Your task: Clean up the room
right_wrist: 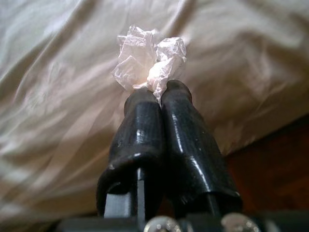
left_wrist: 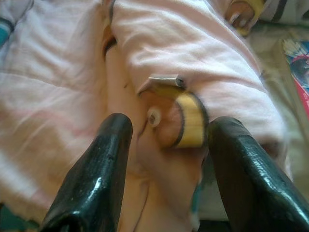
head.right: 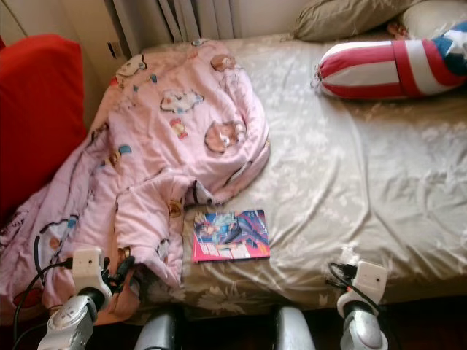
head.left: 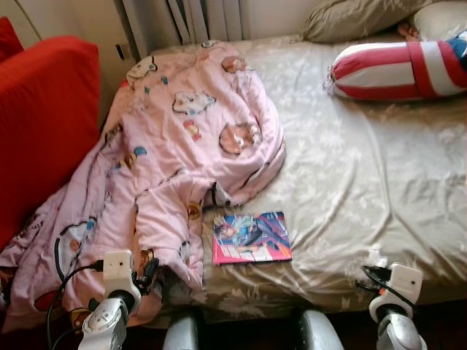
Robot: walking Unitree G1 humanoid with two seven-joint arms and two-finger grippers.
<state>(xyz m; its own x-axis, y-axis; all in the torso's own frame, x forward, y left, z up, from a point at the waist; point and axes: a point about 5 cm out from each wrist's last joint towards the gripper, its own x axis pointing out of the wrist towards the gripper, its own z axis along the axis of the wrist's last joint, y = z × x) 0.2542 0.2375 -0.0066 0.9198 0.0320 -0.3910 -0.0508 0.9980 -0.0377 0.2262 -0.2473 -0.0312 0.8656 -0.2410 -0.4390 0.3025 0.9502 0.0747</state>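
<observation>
A pink cartoon-print blanket (head.left: 182, 131) lies rumpled over the left half of the bed (head.left: 350, 175) and hangs off its near left corner. A colourful comic book (head.left: 251, 237) rests flat on the sheet by the front edge. My left gripper (left_wrist: 166, 128) is open, its fingers (left_wrist: 104, 159) on either side of a fold of the blanket at that hanging corner. My right gripper (right_wrist: 159, 92) is shut on a crumpled white tissue (right_wrist: 145, 60), held just above the sheet at the bed's front right edge.
A red armchair (head.left: 44, 124) stands close against the bed's left side. A red-and-white striped cushion (head.left: 401, 69) and a beige pillow (head.left: 357, 18) lie at the head of the bed. Curtains (head.left: 190, 18) hang behind. Dark floor shows below the bed's edge.
</observation>
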